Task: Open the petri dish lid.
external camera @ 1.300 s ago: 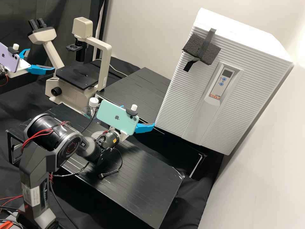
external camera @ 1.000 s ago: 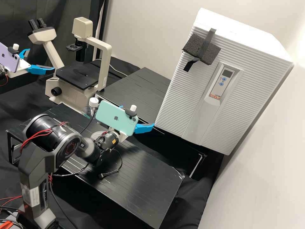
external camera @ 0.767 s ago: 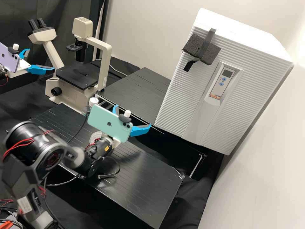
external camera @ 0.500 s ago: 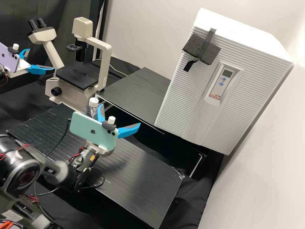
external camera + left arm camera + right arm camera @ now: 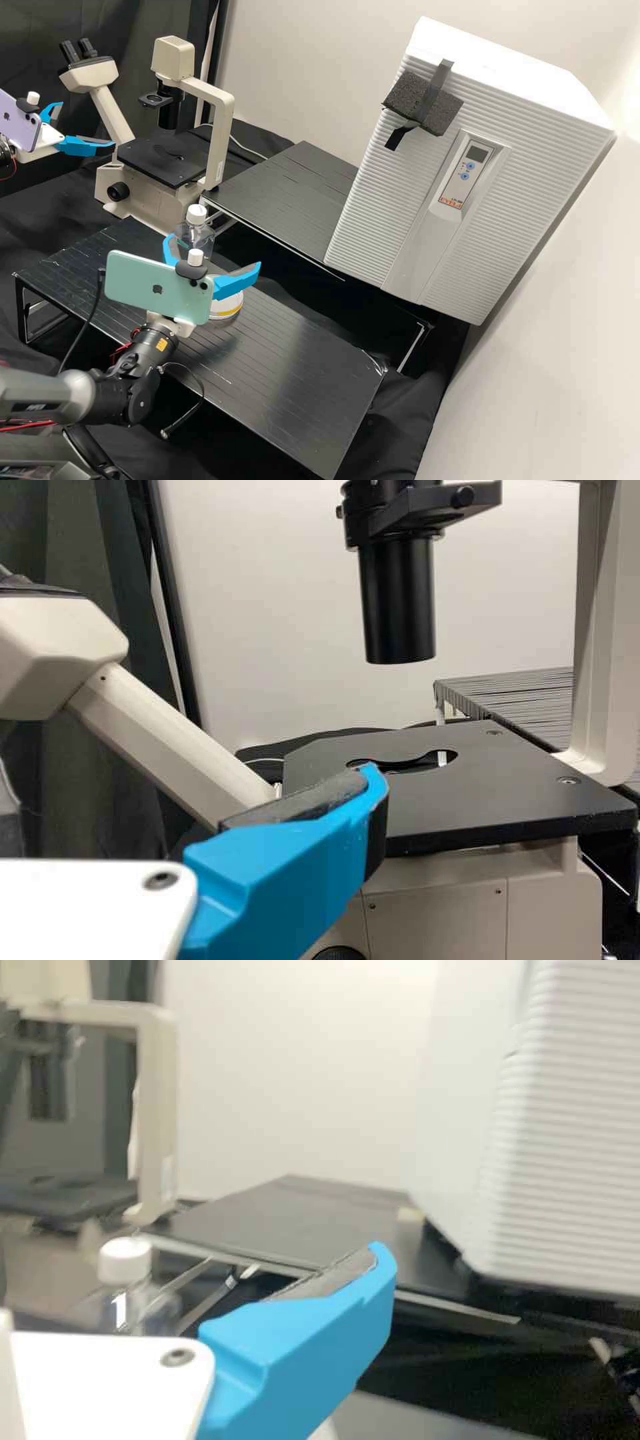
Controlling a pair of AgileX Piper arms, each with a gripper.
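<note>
In the high view a round, clear petri dish (image 5: 228, 306) with a yellow band on its side rests on the front black bench, partly hidden by my right gripper (image 5: 215, 251). That gripper is open, its blue fingers wide apart, one of them above the dish in the picture. A green phone is fixed on it. At the far left stands my left gripper (image 5: 81, 127), also open, beside the microscope. In the left wrist view a finger of the left gripper (image 5: 290, 860) shows before the microscope stage. The right wrist view has one finger of the right gripper (image 5: 300, 1345).
A clear bottle (image 5: 200, 239) with a white cap stands just behind the right gripper. The microscope (image 5: 150, 203) is at the back left. A raised black shelf (image 5: 287, 193) lies beyond the bench (image 5: 293, 373), next to the large white incubator (image 5: 373, 200).
My right gripper and its arm have swung left and nearer the camera, away from the incubator side. More of the bottle and of the dish's side shows. The left gripper has kept still.
</note>
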